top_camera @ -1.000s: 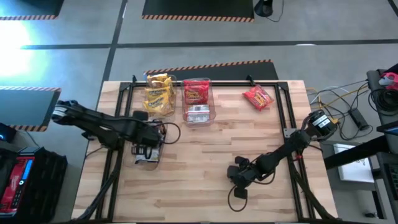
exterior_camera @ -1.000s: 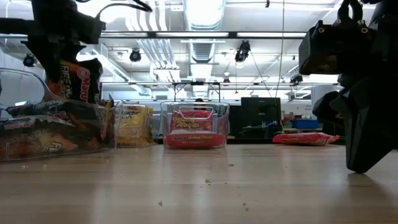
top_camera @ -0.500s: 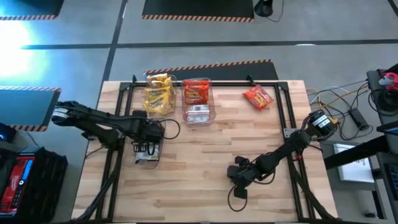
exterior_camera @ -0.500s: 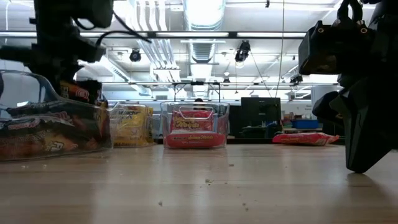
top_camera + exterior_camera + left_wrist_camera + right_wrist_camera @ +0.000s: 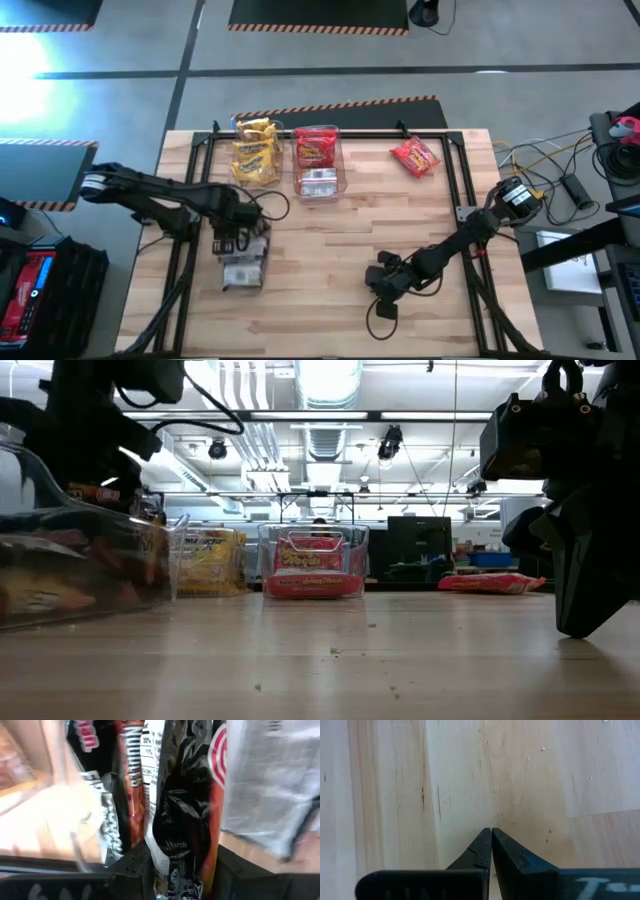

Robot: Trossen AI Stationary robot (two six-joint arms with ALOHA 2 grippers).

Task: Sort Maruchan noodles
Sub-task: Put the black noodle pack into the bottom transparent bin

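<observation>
Wood-plank table (image 5: 330, 250) w/ a black frame round it, grey floor w/ hazard-striped mats beyond; low view looks across into a workshop w/ ceiling lights and ducts.

Left gripper (image 5: 232, 238) is over the table's left side, fingers part-closed on a dark brown-red packet (image 5: 182, 825). Left wrist view: the packet stands on edge between the two dark fingers (image 5: 132, 867), black/red print w/ a white label strip, more dark packets packed right beside it. Gripper sits at the top end of a clear bin (image 5: 243, 268) holding dark and silvery packets; in the low view that near bin (image 5: 80, 565) shows at left w/ dark packets inside, left arm above it.

Far side of the table, two more clear bins side by side: the yellow packets (image 5: 254, 152) fill the left one, the red-orange packets (image 5: 316, 150) lie in the middle one w/ a silvery-backed packet (image 5: 318, 183) at its near end. Low view shows the yellow bin (image 5: 210, 560) and the red bin (image 5: 313, 565) in a row behind the near bin.

One loose red-orange packet (image 5: 414, 156) lies flat on the table, far right, well apart from the bins; in the low view it's a thin red strip (image 5: 488, 582).

Right gripper (image 5: 384, 283) rests low over the near-right part of the table, fingers (image 5: 485, 851) pressed together, nothing between them, bare wood under them.
</observation>
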